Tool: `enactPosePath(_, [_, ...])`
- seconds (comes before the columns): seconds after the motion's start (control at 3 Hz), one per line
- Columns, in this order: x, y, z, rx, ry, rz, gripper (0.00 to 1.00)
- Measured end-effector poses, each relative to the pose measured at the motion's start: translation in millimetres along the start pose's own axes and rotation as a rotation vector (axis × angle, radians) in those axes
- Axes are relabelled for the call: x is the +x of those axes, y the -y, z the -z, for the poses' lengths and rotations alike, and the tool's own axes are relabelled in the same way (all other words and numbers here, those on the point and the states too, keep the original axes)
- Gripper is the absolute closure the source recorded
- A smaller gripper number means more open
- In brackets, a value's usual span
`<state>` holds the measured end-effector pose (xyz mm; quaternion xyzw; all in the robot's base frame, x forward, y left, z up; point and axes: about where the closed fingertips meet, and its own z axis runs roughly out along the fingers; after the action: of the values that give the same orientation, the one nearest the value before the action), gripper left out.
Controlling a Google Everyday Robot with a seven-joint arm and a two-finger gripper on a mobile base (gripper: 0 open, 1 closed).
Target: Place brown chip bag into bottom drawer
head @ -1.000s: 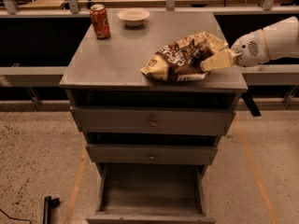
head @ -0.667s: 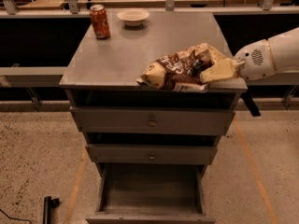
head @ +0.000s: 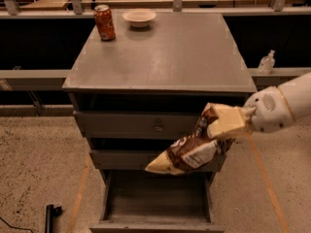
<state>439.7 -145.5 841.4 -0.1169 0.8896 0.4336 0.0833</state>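
Observation:
The brown chip bag (head: 189, 148) hangs tilted in the air in front of the cabinet, its cream lower end pointing down-left, above the open bottom drawer (head: 158, 198). My gripper (head: 224, 124) comes in from the right on a white arm and is shut on the bag's upper end. The bag covers part of the middle drawer front. The drawer is pulled out and its grey plank floor shows bare.
An orange soda can (head: 104, 22) and a white bowl (head: 139, 17) stand at the back of the grey cabinet top (head: 160, 57). Two shut drawer fronts with small knobs (head: 158, 127) sit above the open drawer. A clear bottle (head: 266, 63) stands on the ledge at right. A dark object (head: 48, 216) lies on the floor at left.
The bag has been lifted off the cabinet top, carried forward over the front edge and lowered in front of the drawers. The gripper moved down and toward the camera with it.

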Motion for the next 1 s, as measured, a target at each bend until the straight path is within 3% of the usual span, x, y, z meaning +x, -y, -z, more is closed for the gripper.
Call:
enactPosePath(0.33, [47,31,-45,-0.031,-0.026,-0.069,1.00])
enactPosePath(0.67, [67,64,-104,-0.063,-0.004,-0.062,1.00])
enactPosePath(1.0, [41,113,-152,0.002,0.086,0.016,1.00])
